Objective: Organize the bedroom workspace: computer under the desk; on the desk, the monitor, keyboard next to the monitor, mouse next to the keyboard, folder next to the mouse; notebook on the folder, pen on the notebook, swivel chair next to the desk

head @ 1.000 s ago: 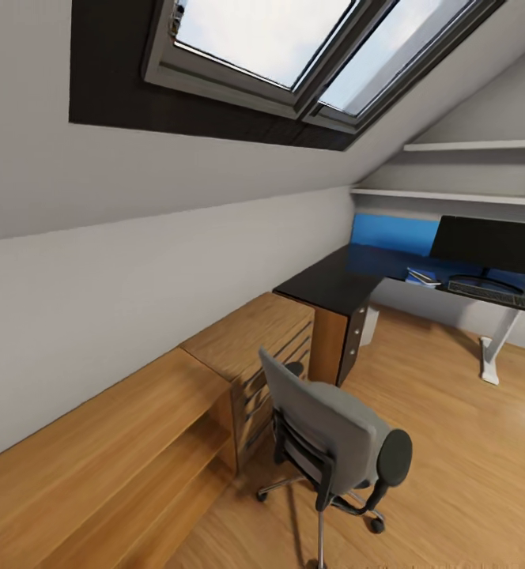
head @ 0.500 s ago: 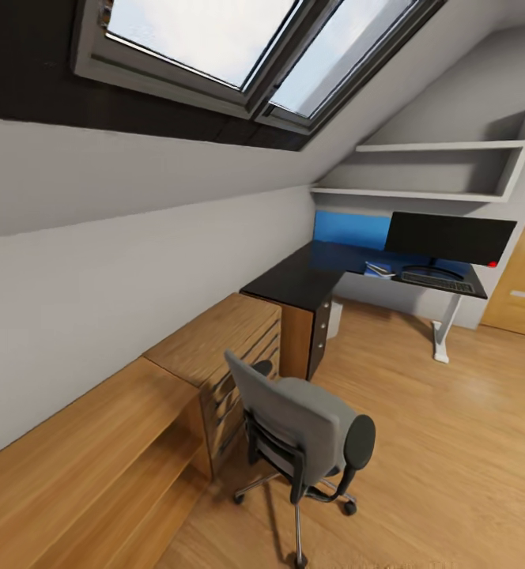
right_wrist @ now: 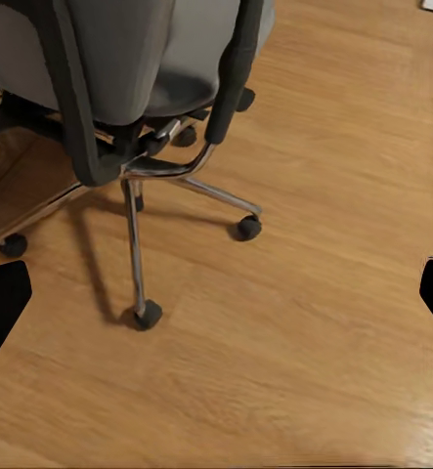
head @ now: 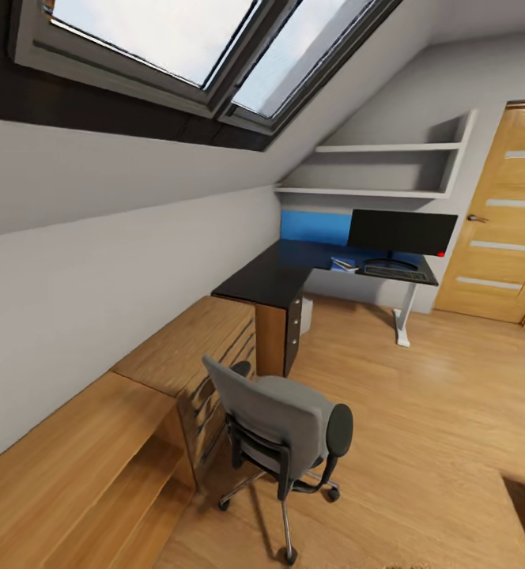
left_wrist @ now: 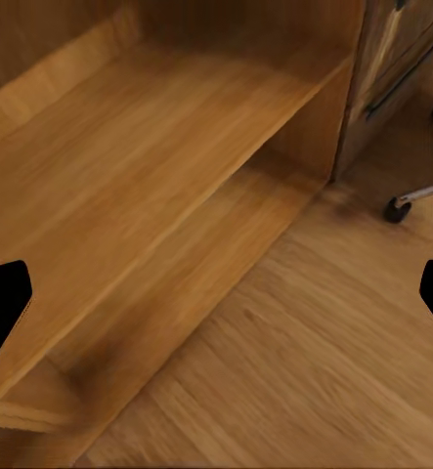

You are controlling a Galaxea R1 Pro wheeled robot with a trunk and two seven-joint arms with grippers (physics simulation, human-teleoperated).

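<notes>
The grey swivel chair (head: 282,423) stands on the wood floor with its back to me, beside the wooden dresser and apart from the desk. The glossy black L-shaped desk (head: 266,278) fills the far corner. On it stand the black monitor (head: 402,231) and, in front of it, the keyboard (head: 397,272). A blue folder or notebook with a small pale item (head: 343,264) on top lies left of the keyboard. The light-grey computer (head: 306,314) sits under the desk. Pen and mouse can't be made out. My left gripper (left_wrist: 216,303) hangs open over a low wooden shelf. My right gripper (right_wrist: 216,298) hangs open near the chair's base (right_wrist: 138,186).
A wooden dresser (head: 215,348) and a low wooden bench (head: 73,466) run along the sloped left wall. White wall shelves (head: 373,170) hang above the desk. A wooden door (head: 500,221) stands at the far right. Open floor (head: 421,411) lies right of the chair.
The whole head view has swung to the right, bringing the door into sight and shifting desk and chair leftward in the picture. Nothing in the room itself has moved.
</notes>
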